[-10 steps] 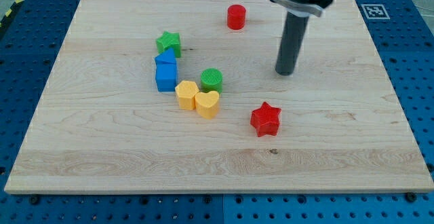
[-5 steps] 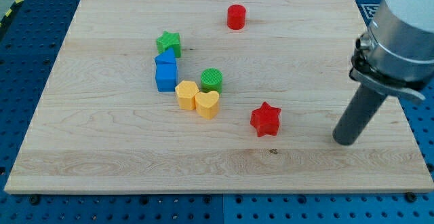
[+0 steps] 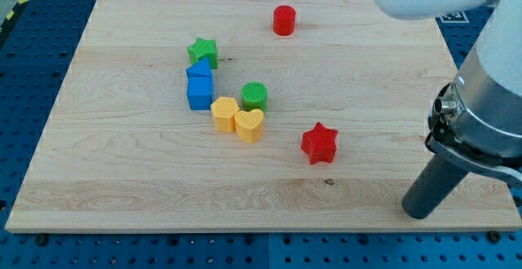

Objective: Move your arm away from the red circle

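Since the earlier frame, my tip (image 3: 421,213), gripping nothing, is sliding toward five o'clock, well apart from the small red plastic circle (image 3: 283,19), so we are judging the retreat nearly complete.

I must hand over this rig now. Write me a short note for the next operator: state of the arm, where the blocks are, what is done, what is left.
Arm: no gripper; my tip rests on the board near the view's bottom right corner, touching no block.
Task block: the red circle stands near the view's top centre, far from my tip.
Others: the red star is the block nearest my tip, to its left. The green star, two blue blocks, green circle, yellow hexagon and yellow heart cluster left of centre.
Done: my tip is well away from the red circle.
Left: apparently nothing; hold position.
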{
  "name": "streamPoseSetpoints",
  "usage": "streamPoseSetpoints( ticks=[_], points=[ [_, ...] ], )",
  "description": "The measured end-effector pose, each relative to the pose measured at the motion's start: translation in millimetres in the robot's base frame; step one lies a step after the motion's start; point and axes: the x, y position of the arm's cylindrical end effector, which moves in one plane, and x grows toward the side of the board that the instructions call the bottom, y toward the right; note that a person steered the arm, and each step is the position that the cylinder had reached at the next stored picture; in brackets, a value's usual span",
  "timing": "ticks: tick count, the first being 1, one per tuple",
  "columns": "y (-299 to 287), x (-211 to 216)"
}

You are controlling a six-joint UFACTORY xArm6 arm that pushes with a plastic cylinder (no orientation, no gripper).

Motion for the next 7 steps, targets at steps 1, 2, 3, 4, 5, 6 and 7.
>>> streamPoseSetpoints(
  ticks=[1,2,3,4,5,6,7],
  points=[
    [0.0,2.8],
    [-2.5,9.8],
    [-3.0,10.1],
    [-3.1,10.1],
    [-24.0,10.4],
    [-51.4,6.5],
    [-65.9,-28.6]
  ],
)
